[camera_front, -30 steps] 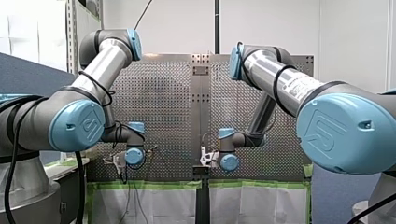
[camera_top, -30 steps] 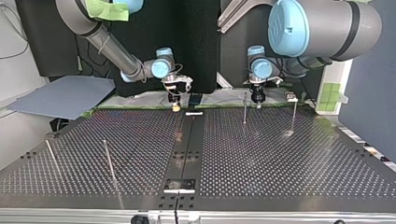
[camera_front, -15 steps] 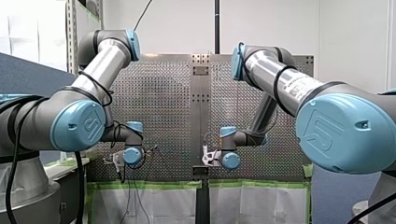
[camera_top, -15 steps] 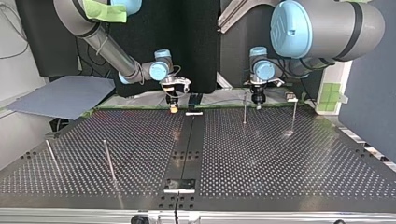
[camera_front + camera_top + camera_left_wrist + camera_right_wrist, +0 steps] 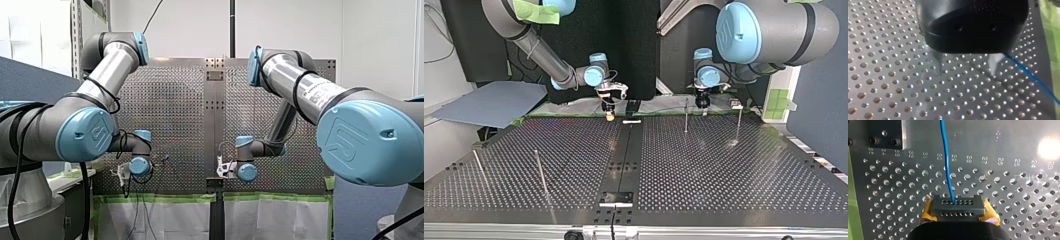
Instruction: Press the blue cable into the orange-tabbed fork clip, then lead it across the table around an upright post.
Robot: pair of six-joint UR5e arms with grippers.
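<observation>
1. The blue cable (image 5: pixel 946 157) runs straight ahead out of my right gripper (image 5: pixel 957 203). It crosses the perforated table (image 5: pixel 1010 202) and carries on over the bare metal strip beyond the jaws.
2. Right jaws: closed on a dark, holed block. The line disappears at the leading edge of this block, set between the yellow pads (image 5: pixel 927 211).
3. Ahead of the right jaws, a row of printed numbers (image 5: pixel 960 160) crosses under the cable. A dark plate with screws (image 5: pixel 884 132) sits further ahead and off to one side. Green tape (image 5: pixel 851 202) edges the table on that same side.
4. In the left wrist view the cable comes out from under the black body of my left gripper (image 5: pixel 966 71). It slants away just outside one of the metal fingers (image 5: pixel 995 62). Whether it touches that finger, I cannot tell.
5. Left jaws: spread wide, with only table holes between them and the cable outside the gap.
6. In the top view both grippers point down at the table's far edge, well apart. The right one shows a yellow tip just above the surface.
7. An upright post (image 5: pixel 686 116) stands just beside the left jaws, on the side toward the right gripper. A second post (image 5: pixel 738 123) stands on their other side, so the left jaws hang between the two.
</observation>
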